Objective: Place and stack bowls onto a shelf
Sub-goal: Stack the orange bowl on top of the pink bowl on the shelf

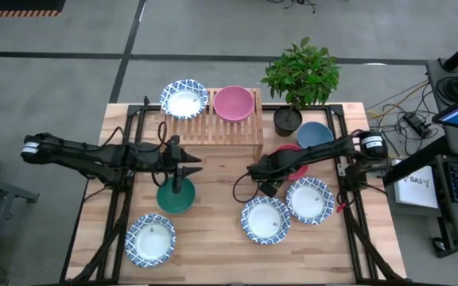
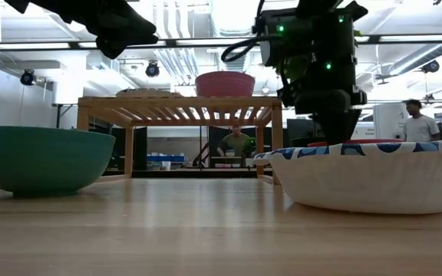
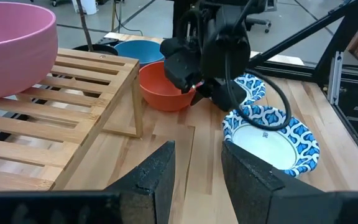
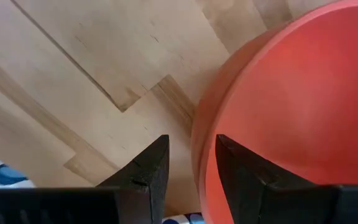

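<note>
Shelf: set at the table's back edge, just left of the plant pot; slatted top seen in all but the right wrist view.
On shelf: patterned bowl on the left half, pink bowl on the right half, side by side, not stacked.
Green bowl: upright on the table in front of the shelf, directly under the left gripper.
Left gripper: held above the green bowl, fingers parted, nothing between them.
Red bowl: on the table right of the shelf; near rim placed at the right gripper's fingertips.
Right gripper: lowered at the red bowl's rim; fingers slightly apart, one outside the wall, the other over the rim edge; contact cannot be told.
Blue bowl: beside the pot, behind the red bowl.
Other patterned bowls: one front left; two touching, front right and.
Background: two persons seen beyond the table in the low view.
</note>
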You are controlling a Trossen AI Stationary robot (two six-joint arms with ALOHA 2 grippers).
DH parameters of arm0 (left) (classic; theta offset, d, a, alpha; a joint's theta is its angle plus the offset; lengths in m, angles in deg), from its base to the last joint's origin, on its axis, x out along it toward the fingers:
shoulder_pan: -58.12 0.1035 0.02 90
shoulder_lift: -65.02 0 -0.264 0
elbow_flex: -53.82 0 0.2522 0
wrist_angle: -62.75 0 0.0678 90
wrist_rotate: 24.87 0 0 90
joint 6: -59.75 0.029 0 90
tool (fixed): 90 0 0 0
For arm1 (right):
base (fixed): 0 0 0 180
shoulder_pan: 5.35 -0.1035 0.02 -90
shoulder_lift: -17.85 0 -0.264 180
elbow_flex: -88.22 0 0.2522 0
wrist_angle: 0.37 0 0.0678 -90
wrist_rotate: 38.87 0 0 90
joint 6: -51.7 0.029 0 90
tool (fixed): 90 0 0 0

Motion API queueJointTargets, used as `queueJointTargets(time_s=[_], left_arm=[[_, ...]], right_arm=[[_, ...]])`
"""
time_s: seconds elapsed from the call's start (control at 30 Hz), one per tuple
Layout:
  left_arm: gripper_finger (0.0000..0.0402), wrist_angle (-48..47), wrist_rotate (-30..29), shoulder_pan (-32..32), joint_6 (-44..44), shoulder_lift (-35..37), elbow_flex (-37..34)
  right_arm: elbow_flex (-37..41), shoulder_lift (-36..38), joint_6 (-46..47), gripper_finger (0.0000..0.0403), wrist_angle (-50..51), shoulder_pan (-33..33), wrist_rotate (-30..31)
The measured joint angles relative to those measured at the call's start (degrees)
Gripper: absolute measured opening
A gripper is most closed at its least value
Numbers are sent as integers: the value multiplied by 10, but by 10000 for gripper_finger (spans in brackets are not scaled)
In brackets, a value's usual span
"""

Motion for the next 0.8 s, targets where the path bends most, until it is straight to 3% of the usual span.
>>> queueJointTargets(time_s=[0.13, 0.37, 0.7, 0.8], left_arm=[[113, 0, 0, 0, 0, 0, 0], [113, 0, 0, 0, 2, 0, 0], [113, 1, -1, 0, 15, 0, 0], [113, 2, -2, 0, 18, 0, -1]], right_arm=[[0, -2, 0, 99, 1, 0, 1], [0, 17, -1, 17, 3, 0, 2], [-38, 50, -14, 10, 56, -3, -20], [-75, 62, -55, 10, 74, -7, -61]])
